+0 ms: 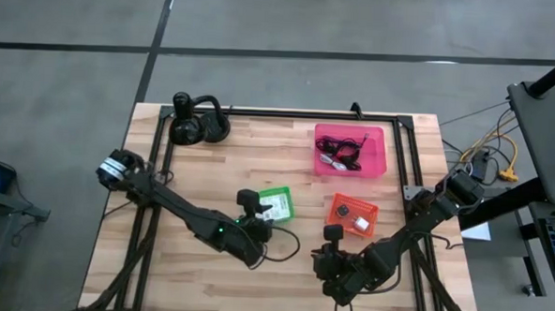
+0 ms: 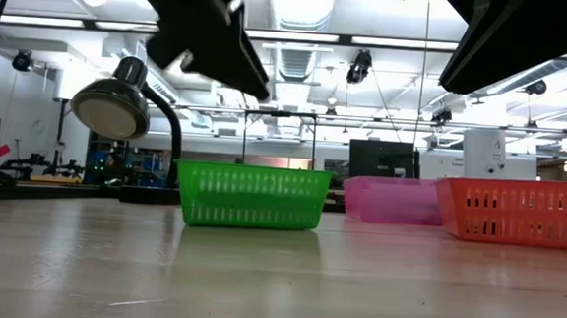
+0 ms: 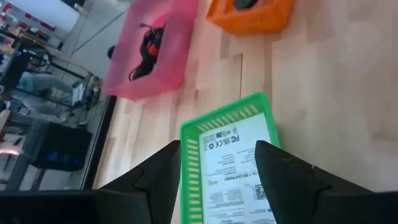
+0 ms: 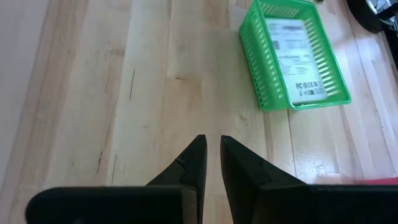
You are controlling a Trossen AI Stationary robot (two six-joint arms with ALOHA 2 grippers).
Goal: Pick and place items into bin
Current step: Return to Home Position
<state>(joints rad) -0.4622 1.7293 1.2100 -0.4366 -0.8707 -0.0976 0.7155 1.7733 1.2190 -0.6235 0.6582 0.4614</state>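
The green bin (image 1: 275, 204) sits mid-table with a white printed packet (image 3: 233, 168) lying flat in it. My left gripper (image 3: 217, 144) hovers open and empty above this bin's near-left end (image 1: 249, 207). The pink bin (image 1: 350, 151) holds black-red cables (image 3: 151, 48). Small dark and silver pieces lie in the orange bin (image 1: 352, 215). My right gripper (image 4: 212, 138) is shut and empty over bare wood near the table's near edge (image 1: 332, 237), right of the green bin (image 4: 292, 56).
A black desk lamp stands at the far left of the table, behind the green bin (image 2: 252, 197) in the low view. A black frame (image 1: 289, 113) runs along the table's far edge and sides. Bare wood lies between the two arms.
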